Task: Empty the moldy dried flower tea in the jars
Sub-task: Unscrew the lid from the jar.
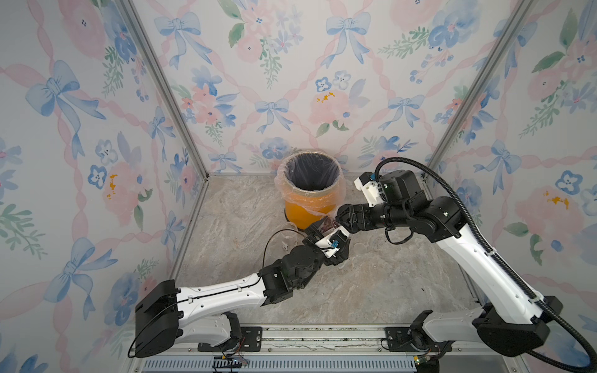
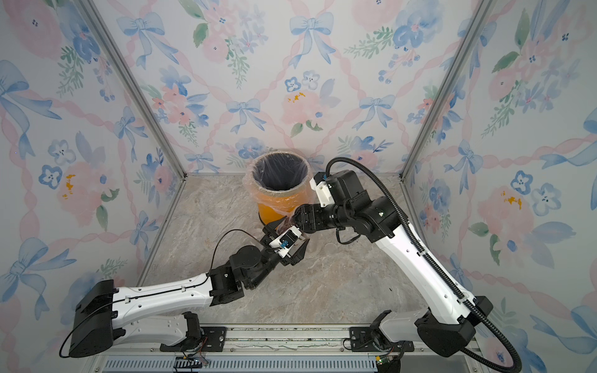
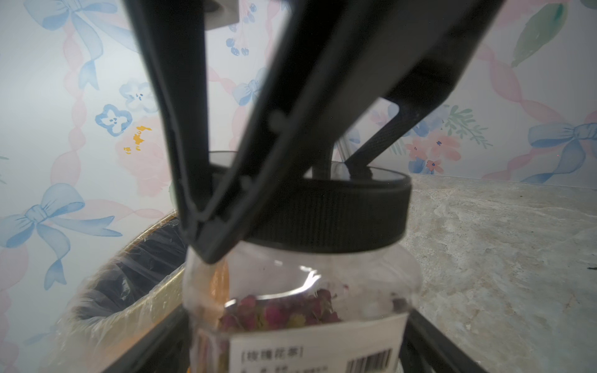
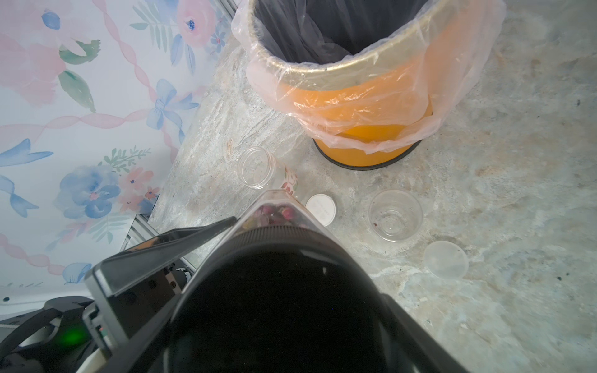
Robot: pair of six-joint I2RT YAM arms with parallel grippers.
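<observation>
Tea (image 3: 281,311) of reddish buds lies in the labelled jar (image 3: 307,284), clamped by its body in the left gripper (image 3: 297,336); the right gripper (image 3: 284,210) pinches its black lid (image 3: 339,219). Best to twist about the jar's long axis, body held firm. That axis tilts, lid toward the right gripper; the bin (image 4: 365,135) stands just beyond both.

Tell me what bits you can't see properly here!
- Label print: blurred, cut off by the left wrist view's edge.
- Left tool gripping the labelled jar? Contact blurred, same edge.
- Bin bottom: too dark inside, every view.
- Tea mould: too blurred, left wrist view.
</observation>
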